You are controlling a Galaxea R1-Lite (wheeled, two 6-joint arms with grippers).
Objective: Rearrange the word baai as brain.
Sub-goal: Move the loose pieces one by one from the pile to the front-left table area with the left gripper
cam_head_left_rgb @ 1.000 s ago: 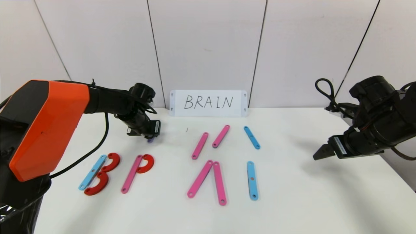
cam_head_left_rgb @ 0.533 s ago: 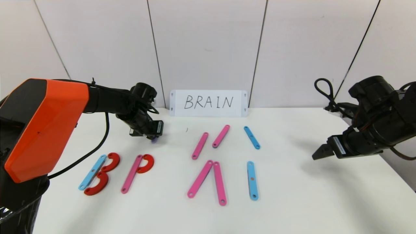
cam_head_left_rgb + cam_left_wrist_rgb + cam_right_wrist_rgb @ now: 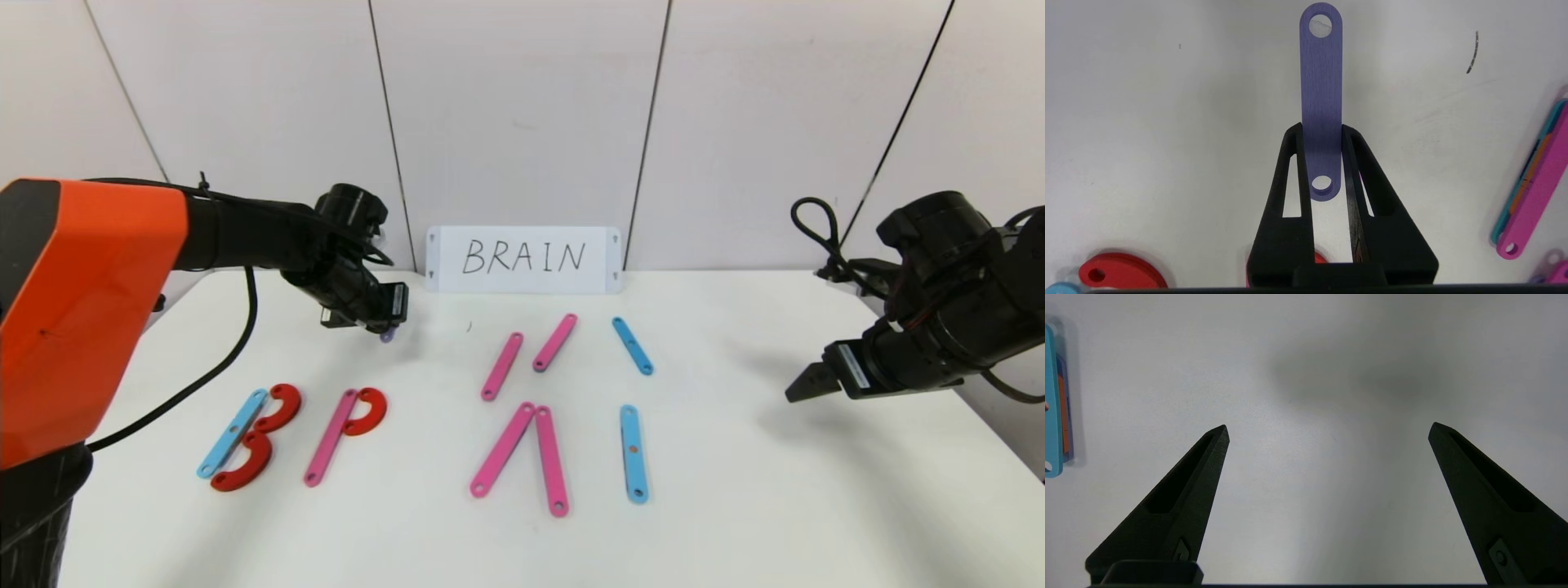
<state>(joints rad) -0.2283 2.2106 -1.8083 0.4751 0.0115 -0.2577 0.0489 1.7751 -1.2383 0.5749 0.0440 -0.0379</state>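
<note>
Since the earlier frame we raised our left gripper (image 3: 1321, 128) slightly, clamped on the purple bar (image 3: 1321, 81), above the tabletop (image 3: 735, 506) behind the pink-and-red P (image 3: 347, 429). Our right gripper (image 3: 1327, 428) hovered, fingers apart. The card (image 3: 522, 260) read "BRAIN".

The word (image 3: 424, 433) lies flat on the white table (image 3: 735, 506): B and P of bars with red arcs, then pink and blue bars. 1 purple bar (image 3: 1321, 102) hangs pinched between jaws.

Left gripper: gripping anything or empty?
Gripping. In the left wrist view the left gripper is shut on a flat purple plastic bar with end holes, both fingers against its edges, above the white table.
</note>
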